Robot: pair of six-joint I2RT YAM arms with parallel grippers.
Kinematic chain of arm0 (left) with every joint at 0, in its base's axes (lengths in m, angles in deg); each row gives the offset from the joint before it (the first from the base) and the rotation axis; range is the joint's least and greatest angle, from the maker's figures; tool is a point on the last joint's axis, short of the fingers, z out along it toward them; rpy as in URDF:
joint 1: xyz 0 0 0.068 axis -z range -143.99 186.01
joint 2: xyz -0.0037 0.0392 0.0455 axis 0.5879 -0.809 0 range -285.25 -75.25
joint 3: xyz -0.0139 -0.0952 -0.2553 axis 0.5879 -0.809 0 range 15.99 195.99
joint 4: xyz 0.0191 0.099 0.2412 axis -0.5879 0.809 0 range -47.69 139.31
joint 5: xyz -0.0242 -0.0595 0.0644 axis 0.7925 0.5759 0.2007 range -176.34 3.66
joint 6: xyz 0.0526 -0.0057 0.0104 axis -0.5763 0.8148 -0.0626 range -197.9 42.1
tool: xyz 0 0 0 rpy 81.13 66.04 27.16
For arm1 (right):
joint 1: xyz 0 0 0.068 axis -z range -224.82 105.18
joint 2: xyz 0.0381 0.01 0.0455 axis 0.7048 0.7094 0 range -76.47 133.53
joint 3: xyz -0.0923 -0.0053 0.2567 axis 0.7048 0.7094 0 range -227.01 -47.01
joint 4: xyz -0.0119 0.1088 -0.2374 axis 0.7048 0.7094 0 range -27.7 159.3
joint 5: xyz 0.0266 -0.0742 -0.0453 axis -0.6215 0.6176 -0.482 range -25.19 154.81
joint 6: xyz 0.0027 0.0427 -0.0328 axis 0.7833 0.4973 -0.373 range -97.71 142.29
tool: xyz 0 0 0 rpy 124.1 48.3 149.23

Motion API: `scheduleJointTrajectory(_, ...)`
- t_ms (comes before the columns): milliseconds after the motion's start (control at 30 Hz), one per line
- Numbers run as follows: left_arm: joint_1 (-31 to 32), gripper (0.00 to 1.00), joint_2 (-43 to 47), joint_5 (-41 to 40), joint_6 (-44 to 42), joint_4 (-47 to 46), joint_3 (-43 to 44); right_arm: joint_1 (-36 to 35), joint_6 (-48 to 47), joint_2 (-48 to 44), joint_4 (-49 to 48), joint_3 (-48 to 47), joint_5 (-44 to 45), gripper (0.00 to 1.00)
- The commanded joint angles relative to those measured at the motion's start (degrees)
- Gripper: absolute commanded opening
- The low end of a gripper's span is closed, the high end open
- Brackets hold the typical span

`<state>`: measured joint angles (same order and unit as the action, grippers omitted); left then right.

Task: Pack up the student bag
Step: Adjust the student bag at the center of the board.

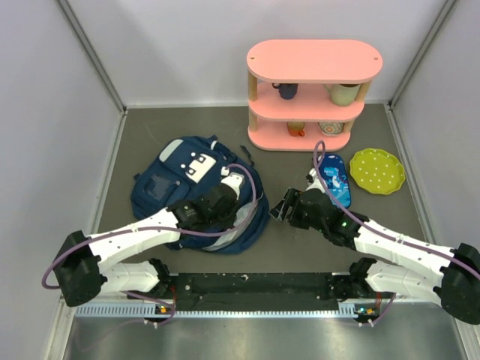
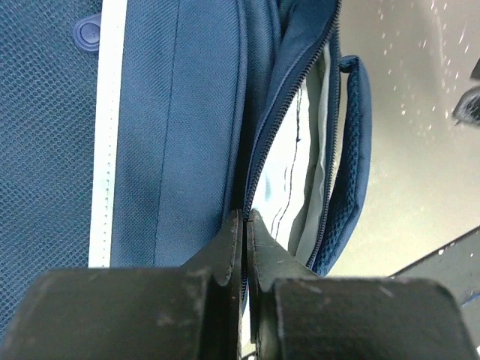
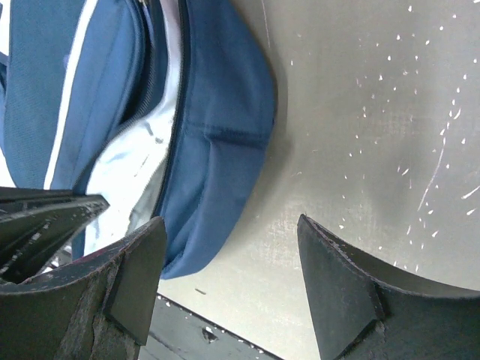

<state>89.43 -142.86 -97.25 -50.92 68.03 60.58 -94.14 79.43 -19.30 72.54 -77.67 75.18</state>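
While the student bag (image 1: 161,191) lies flat on the left half of the grey table (image 1: 300,247), you can see its white patches (image 1: 196,166) pointing toward the far wall and its main compartment gaping along the right-hand side. From the left wrist you look straight down the open zipper (image 2: 285,97), with pale grey lining (image 2: 300,150) showing inside the mouth and a thin white stripe (image 2: 109,112) running down the navy front panel.

Your left gripper (image 1: 229,196) sits over the bag's right side. Its jaws are clenched together on the fabric edge beside the zipper, and the wrist view shows the two fingers (image 2: 225,255) pressed almost flush, with the seam running into the slit between them.

Your right gripper (image 1: 276,210) hangs just beside the bag's right edge, over bare table, with its jaws spread wide and nothing between them. Its own camera shows the bag's rounded navy corner (image 3: 217,150) to the left of the gap and speckled tabletop (image 3: 360,112) beyond.

Farther out, a small blue pencil case (image 1: 335,176) lies behind the right arm. A yellow-green dotted plate (image 1: 377,171) sits just right of it. A pink three-tier shelf (image 1: 315,60) stands near the far wall, with a dark mug (image 1: 286,90) and a cream mug (image 1: 343,93) on its middle level.
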Motion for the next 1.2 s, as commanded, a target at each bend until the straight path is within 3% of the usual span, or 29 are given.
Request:
scheduleJointTrajectory(0, -0.5, 0.0, 0.5, -5.0, -0.9, -7.0, 0.9, 0.5, 0.4, 0.2, -1.9, 0.9, -0.3, 0.7)
scheduleJointTrajectory(167, 1.0, 0.0, -1.0, -3.9, 0.4, -14.4, -6.1, 0.4, 0.5, 0.8, -2.5, 1.2, -0.5, 0.7)
scheduleJointTrajectory(500, 4.1, 0.02, -6.6, 1.7, 2.8, -17.2, -6.1, 0.4, 0.6, 0.1, -2.5, 1.3, -0.8, 0.7)
scheduleJointTrajectory(600, 4.5, 0.3, -3.1, 3.7, 2.6, -15.4, -6.1, 0.5, 0.9, -1.4, -2.0, 2.0, -0.3, 0.7)
scheduleJointTrajectory(633, 4.4, 0.49, -1.9, 4.5, 2.4, -13.2, -5.7, 0.4, 1.0, -1.8, -1.9, 2.1, 0.1, 0.71)
scheduleJointTrajectory(733, 4.4, 0.71, 4.1, 3.3, 1.8, -9.0, -3.2, 0.4, 1.9, -2.1, -2.4, 2.3, -0.5, 0.72)
scheduleJointTrajectory(967, 4.0, 0.93, 15.6, -10.8, 5.0, 5.5, 0.9, -1.9, 3.9, 5.2, -6.7, -2.7, -3.8, 0.8)
scheduleJointTrajectory(1067, 2.7, 0.96, 15.8, -16.4, 8.9, 12.7, 2.2, -3.8, 5.9, 12.1, -3.4, -10.5, -3.2, 0.84)
scheduleJointTrajectory(1167, -0.4, 0.96, 15.5, -17.0, 12.7, 16.1, 1.6, -5.9, 9.7, 19.1, 0.0, -15.6, -1.7, 0.89)
